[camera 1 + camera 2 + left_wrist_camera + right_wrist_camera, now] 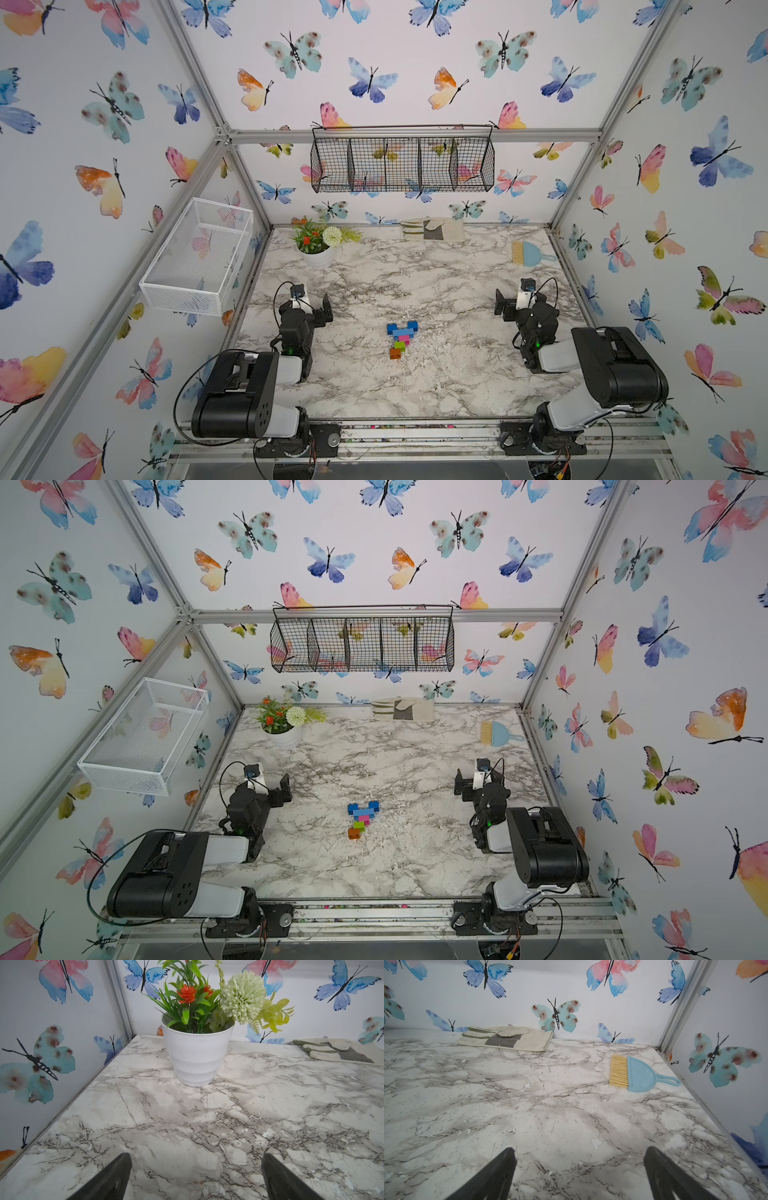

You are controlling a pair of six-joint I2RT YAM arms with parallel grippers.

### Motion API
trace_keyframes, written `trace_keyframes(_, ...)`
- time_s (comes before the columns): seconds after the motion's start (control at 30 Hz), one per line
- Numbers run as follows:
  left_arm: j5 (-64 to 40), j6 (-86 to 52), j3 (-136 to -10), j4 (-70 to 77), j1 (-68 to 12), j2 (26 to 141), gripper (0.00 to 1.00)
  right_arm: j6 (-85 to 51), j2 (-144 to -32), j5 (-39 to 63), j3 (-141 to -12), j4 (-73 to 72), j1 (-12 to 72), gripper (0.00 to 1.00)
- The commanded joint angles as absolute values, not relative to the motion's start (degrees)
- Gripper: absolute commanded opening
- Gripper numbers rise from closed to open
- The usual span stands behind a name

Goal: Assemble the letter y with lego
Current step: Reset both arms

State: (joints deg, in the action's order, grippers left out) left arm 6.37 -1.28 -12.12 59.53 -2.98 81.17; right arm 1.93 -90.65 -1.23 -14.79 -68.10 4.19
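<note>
The letter y is lying joined on the table between the left gripper and right gripper — both sitting well aside, jaws spread, empty — so assembly is looking finished, needing only a check.

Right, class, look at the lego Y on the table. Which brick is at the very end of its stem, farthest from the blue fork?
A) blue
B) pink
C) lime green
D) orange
D: in a top view the orange brick ends the stem of the Y, beyond the pink brick and the green brick.
</note>
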Motion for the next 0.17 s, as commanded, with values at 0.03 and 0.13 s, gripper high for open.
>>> trace_keyframes(0.03, 5.3, -0.8, -12.3, 60.7, -2.5, 80.6, 0.99, 1.3, -90.5, -0.5, -15.4, -67.1, 4.2, 0.99)
trace_keyframes(0.13, 5.3, -0.8, -12.3, 60.7, -2.5, 80.6, 0.98, 1.3, -90.5, -0.4, -15.4, -67.2, 4.2, 0.99)
